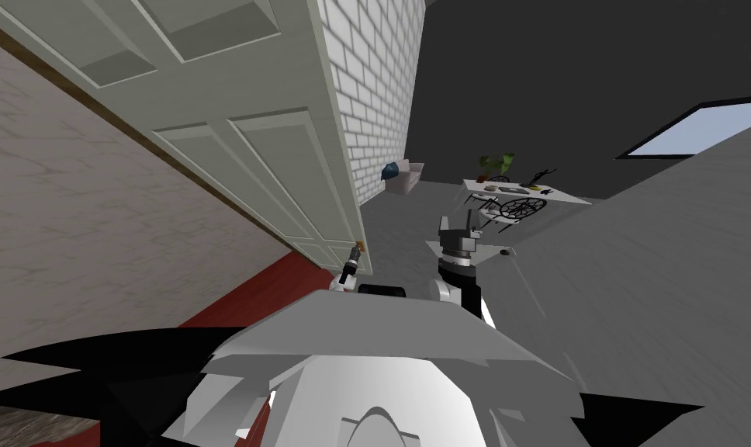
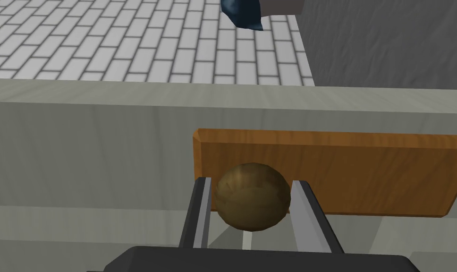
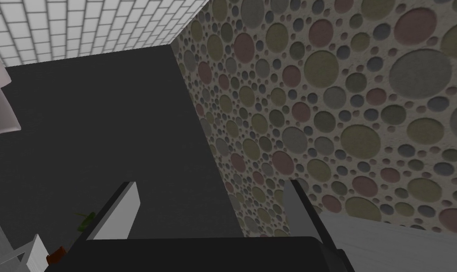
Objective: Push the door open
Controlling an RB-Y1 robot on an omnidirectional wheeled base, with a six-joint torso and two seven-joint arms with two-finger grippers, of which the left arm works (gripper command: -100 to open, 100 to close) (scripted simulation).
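A pale, panelled door [image 1: 234, 155] slants across the left of the head view, and its free edge ends just in front of me. My left gripper [image 1: 355, 254] is at that edge. In the left wrist view a round brown knob [image 2: 251, 196] sits on an orange-brown plate [image 2: 364, 170] fixed to the door [image 2: 81, 151]. The left gripper [image 2: 251, 182] is shut on the knob, with a finger against each side. My right gripper [image 1: 461, 223] is held up to the right of the door, apart from it, and stands open [image 3: 213, 189] with nothing between its fingers.
A white brick wall [image 1: 374, 93] runs back from the door's edge. Beyond it, on the grey floor, stand a pale sofa with a blue cushion [image 1: 391, 172] and a white table [image 1: 568, 198] with wire chairs. Red floor [image 1: 250, 299] lies below the door.
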